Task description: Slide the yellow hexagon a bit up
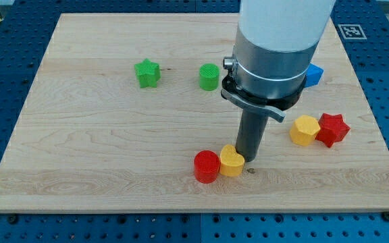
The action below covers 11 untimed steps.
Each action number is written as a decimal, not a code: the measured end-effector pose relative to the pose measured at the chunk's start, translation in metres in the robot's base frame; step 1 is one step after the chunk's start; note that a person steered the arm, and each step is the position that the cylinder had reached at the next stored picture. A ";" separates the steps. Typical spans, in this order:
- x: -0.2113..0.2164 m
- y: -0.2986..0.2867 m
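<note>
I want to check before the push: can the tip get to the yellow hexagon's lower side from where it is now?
Probably yes. My tip is left of and below the yellow hexagon, and no block lies between; the red star touches only its right side.

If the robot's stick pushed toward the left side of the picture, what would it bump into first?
My tip sits right beside the yellow block, at its right side, apparently touching. Pushing left, it would meet that block first; the red cylinder lies just beyond it.

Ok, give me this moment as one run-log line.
my tip: right of yellow block, apparently touching | red cylinder: against it, left | yellow hexagon: right side, untouched, beside red star
</note>
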<state>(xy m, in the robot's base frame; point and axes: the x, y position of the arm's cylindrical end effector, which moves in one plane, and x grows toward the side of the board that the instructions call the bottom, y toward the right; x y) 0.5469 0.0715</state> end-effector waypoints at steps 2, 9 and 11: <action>0.000 0.022; -0.012 0.108; -0.035 0.069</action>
